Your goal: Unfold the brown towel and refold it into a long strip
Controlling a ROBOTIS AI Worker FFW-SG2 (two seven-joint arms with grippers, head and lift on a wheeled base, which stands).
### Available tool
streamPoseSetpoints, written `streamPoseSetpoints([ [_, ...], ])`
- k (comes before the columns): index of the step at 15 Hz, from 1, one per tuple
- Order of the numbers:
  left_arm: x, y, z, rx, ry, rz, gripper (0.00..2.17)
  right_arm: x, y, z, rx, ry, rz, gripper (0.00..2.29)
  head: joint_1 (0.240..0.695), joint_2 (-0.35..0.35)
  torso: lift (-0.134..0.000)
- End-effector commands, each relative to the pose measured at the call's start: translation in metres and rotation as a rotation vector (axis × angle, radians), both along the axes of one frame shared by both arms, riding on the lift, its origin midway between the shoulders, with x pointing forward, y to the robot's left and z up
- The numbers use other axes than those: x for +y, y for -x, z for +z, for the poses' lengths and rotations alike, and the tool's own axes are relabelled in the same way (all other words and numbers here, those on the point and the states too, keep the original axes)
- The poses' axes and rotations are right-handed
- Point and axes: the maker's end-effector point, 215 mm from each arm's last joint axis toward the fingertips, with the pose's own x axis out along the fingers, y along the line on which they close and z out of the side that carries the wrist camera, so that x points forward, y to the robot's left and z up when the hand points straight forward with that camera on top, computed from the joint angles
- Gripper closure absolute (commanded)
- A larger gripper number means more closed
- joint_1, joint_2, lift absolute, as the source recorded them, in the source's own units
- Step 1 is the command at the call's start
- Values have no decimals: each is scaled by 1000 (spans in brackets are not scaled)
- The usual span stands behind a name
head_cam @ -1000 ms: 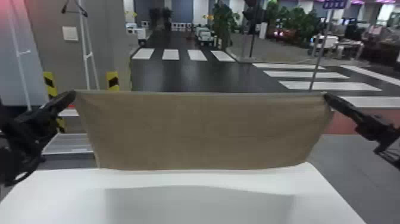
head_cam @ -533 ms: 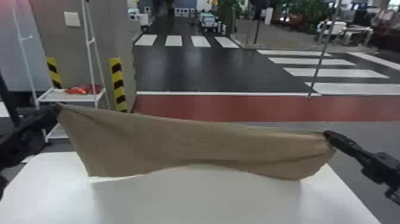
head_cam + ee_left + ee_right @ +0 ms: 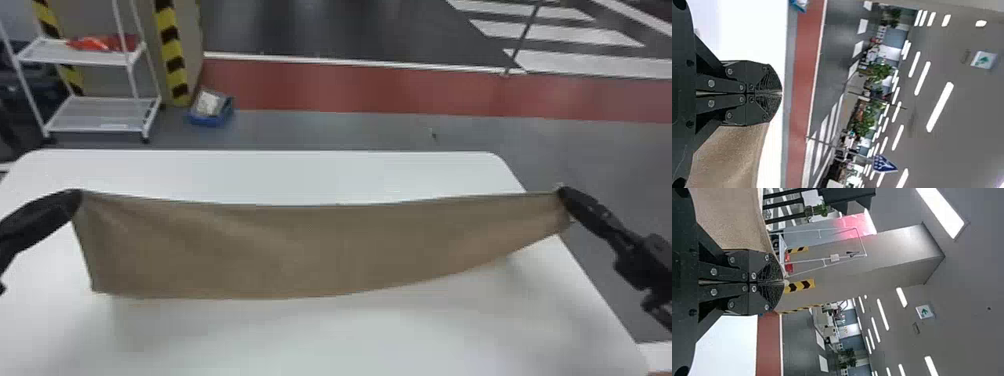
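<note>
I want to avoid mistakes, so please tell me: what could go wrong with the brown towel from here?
The left gripper and right gripper pinch the towel at its ends, so a hard pull might free a corner. Its lower edge slants up toward the right end, so it may land crooked. In the head view, that end reaches past the table's side, so it could hang over.

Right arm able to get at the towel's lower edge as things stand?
Probably not: its pincer is shut on an upper corner of the towel and would have to let go first, though the lower edge looks unobstructed.
</note>
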Motion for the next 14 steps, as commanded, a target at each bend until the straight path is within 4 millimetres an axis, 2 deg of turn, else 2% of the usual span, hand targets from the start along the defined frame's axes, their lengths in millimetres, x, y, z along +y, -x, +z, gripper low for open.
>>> streamPoseSetpoints([
  [1,-6,25,-23,63,-13,3,1447,-18,35,-9,3,-23,-33,1538,695,-185,-123],
  [4,-22,49,-53,198,-35,-38,1447,-29,53,-19,16,-21,-54,1538,695,-226,-123],
  [6,-25,46,-69,232,-91,-23,1447,-27,53,-26,23,-27,-62,1538,695,-269,-123],
  [8,-26,35,-84,249,-96,-10,1447,-22,46,-26,19,-23,-70,1538,695,-275,-123],
  [10,-22,24,-89,254,-88,8,1447,-26,33,-25,21,-11,-101,1538,695,-273,-123],
  [14,-22,6,-87,238,-107,14,1447,-39,7,-26,39,11,-153,1538,695,-261,-123],
])
